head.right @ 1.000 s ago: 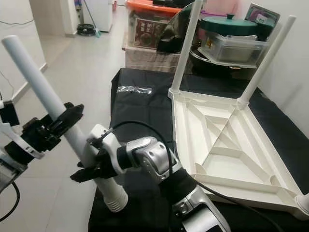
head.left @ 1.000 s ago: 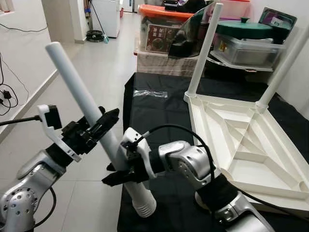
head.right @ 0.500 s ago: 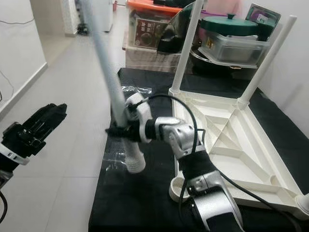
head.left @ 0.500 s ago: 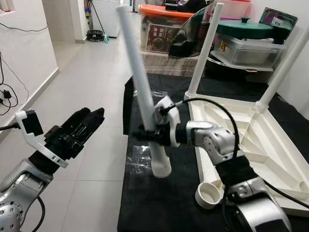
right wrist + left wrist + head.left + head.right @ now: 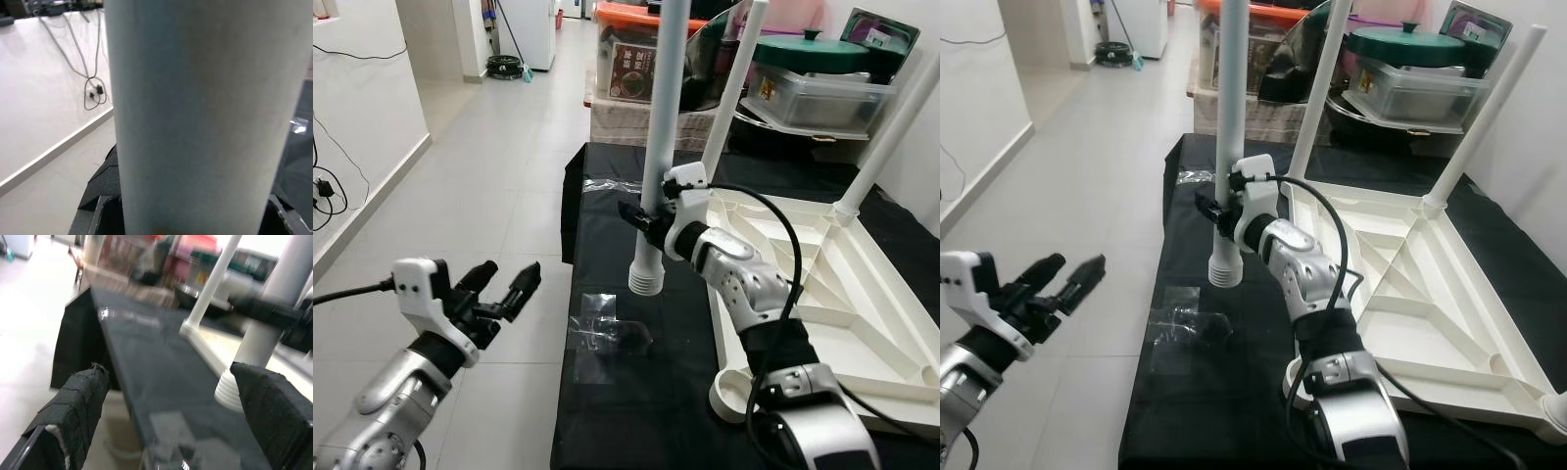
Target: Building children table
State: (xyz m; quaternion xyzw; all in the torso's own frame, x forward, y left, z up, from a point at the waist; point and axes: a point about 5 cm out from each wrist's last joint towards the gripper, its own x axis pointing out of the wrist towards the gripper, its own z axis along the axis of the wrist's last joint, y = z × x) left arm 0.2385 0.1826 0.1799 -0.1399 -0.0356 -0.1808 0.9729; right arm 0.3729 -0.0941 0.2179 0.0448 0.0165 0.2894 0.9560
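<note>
A loose white table leg (image 5: 661,127) stands nearly upright over the black cloth, its ribbed end (image 5: 646,280) hanging just above it. My right gripper (image 5: 641,213) is shut on the leg a little above that end; in the right wrist view the leg (image 5: 195,122) sits between its fingers. The upturned white table top (image 5: 803,284) lies to the right with two fitted legs (image 5: 732,98) at its far corners and a bare round socket (image 5: 734,397) at the near corner. My left gripper (image 5: 504,282) hangs open over the floor at lower left, holding nothing.
A black cloth (image 5: 607,392) covers the low work surface, with clear plastic bags (image 5: 607,333) on it. Storage bins (image 5: 641,59) and a green-lidded container (image 5: 808,73) stand behind. Tiled floor (image 5: 480,166) lies open to the left, bounded by a white wall.
My right gripper has swung the leg from a slant to upright and carried it farther over the cloth. My left gripper has let go of the leg, dropped to the lower left and opened.
</note>
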